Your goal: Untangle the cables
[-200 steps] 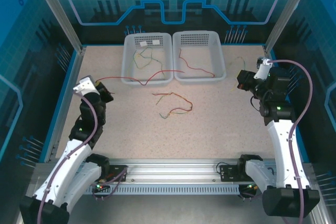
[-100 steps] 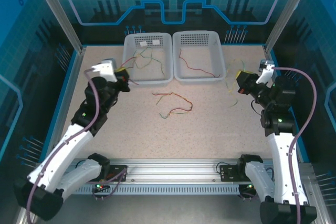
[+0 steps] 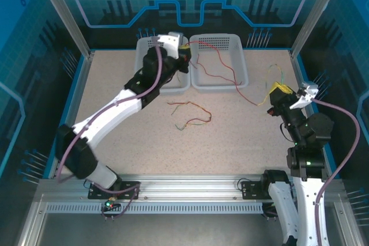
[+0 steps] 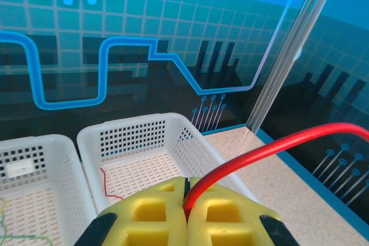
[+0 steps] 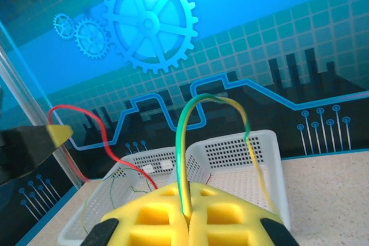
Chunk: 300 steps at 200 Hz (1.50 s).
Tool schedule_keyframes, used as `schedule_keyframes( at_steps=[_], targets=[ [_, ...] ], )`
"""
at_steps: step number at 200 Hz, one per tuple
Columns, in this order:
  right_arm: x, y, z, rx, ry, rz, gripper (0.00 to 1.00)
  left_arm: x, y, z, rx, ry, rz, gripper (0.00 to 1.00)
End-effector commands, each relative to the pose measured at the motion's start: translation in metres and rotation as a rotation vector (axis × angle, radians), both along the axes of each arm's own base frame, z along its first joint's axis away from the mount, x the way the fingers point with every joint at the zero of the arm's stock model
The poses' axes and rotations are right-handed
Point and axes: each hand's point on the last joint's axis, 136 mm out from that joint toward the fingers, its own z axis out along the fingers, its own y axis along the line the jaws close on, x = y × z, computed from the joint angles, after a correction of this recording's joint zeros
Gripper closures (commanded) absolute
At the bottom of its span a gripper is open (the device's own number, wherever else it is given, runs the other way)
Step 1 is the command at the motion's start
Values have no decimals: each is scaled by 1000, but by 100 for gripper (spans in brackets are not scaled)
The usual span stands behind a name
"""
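I see L gripper [image 4: 187, 193] pinching red cable [image 4: 259, 151], strung rightward toward R gripper [image 5: 187, 214] (pinching green-yellow cable [image 5: 190, 108]); I'd pull them apart sideways.

My left claw [image 4: 187, 191] sits at 6 o'clock. Its yellow pads [image 4: 150, 217] are pressed together on a red cable [image 4: 288, 141], which rises from the seam between them and arcs away toward 3 o'clock, out past the frame edge. Beyond the pads, a white mesh basket [image 4: 132, 124] stands on the speckled worktop [image 4: 288, 194], with a thin red cable [image 4: 105, 180] lying on its floor. At 9 o'clock, just beside it, I see a second basket [image 4: 34, 142] with a white tag [image 4: 20, 168] inside.
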Motion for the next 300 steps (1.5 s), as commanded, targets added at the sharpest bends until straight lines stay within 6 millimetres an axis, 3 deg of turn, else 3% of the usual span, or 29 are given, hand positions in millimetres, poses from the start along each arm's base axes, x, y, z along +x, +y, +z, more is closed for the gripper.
schedule_keyframes(
  at_steps=[1,53,73,112,131,175,229,257,274,283,300],
  targets=[
    [-8,-8,0,-1,-11,-61,100,24,-18,8,15,-33,-3,100],
    [-25,-26,3,-17,-39,-173,100,82,-66,-10,53,-25,-54,100],
    [-26,-26,0,-23,-25,-177,100,97,-73,-9,67,-24,-44,100],
    [-28,-29,-9,-26,-11,-192,100,128,-77,-10,100,-30,-10,100],
    [-28,-30,-11,-28,-8,-199,100,147,-68,-12,85,-24,17,100],
    [-28,-30,-10,-20,-11,-197,100,183,-51,-45,138,6,99,100],
    [-27,-29,-13,-20,2,-192,100,184,-56,-91,196,88,73,100],
    [-24,-29,-16,-11,5,-187,100,177,-60,-104,216,143,82,100],
    [-24,-29,-17,-12,10,-188,100,172,-38,-106,287,173,238,100],
    [-24,-29,-18,-14,12,-188,100,171,-18,-105,275,202,338,100],
    [-23,-29,-18,-17,15,-189,100,167,4,-105,208,240,388,100]
  ],
)
